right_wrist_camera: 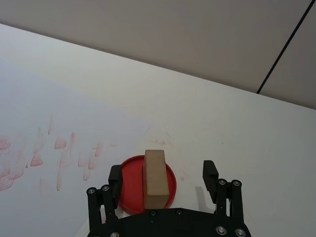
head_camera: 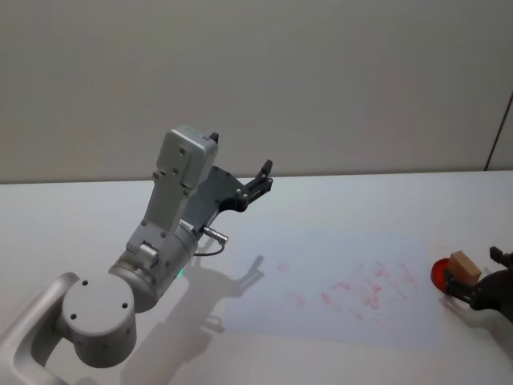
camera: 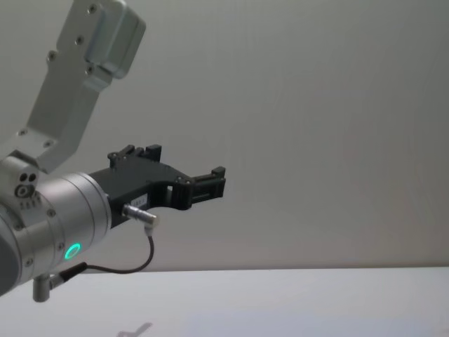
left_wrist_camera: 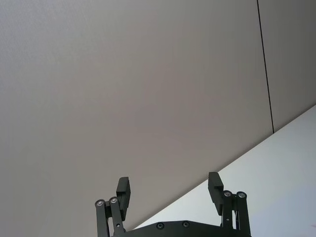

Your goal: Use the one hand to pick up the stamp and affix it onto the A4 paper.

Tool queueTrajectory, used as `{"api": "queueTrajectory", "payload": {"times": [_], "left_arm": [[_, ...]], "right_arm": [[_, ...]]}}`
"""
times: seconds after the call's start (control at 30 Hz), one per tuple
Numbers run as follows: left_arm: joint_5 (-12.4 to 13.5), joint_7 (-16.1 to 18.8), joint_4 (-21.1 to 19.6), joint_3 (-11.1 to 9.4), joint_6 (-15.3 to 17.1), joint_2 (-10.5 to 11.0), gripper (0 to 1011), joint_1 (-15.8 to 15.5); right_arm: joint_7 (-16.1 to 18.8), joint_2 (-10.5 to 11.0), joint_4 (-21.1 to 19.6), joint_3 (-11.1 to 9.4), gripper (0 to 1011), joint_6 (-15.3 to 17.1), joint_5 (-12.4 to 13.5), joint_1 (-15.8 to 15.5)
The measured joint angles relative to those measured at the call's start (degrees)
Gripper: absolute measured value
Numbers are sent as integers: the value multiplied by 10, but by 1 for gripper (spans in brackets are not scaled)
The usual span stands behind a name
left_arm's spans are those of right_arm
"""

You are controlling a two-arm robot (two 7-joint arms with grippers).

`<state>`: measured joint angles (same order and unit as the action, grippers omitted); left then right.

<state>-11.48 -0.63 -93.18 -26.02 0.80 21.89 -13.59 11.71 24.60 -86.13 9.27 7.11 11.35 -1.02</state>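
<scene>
Right gripper (right_wrist_camera: 163, 173) spread wide astride one tan block stamp (right_wrist_camera: 155, 183) on one red pad (right_wrist_camera: 131, 190); left gripper (left_wrist_camera: 169, 183) likewise spread, empty.

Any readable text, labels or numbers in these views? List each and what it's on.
No text can be read.
Red marks on the paper: smeared, no letters legible.
Pale tag on the left pincer: too small to read.
Stamp and red pad: no print visible.
</scene>
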Motion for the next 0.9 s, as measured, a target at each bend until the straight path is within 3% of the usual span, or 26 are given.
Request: {"api": "queueTrajectory", "payload": {"times": [0.33, 0.8, 0.9], "left_arm": [[0, 0, 0, 0, 0, 0, 1001, 0], [0, 0, 0, 0, 0, 0, 1001, 0], [0, 0, 0, 0, 0, 0, 1001, 0]], "right_arm": [[0, -11, 12, 6, 805, 1, -8, 11], [-2, -22, 23, 10, 330, 3, -10, 27], [-6, -24, 25, 10, 274, 3, -7, 30]]}}
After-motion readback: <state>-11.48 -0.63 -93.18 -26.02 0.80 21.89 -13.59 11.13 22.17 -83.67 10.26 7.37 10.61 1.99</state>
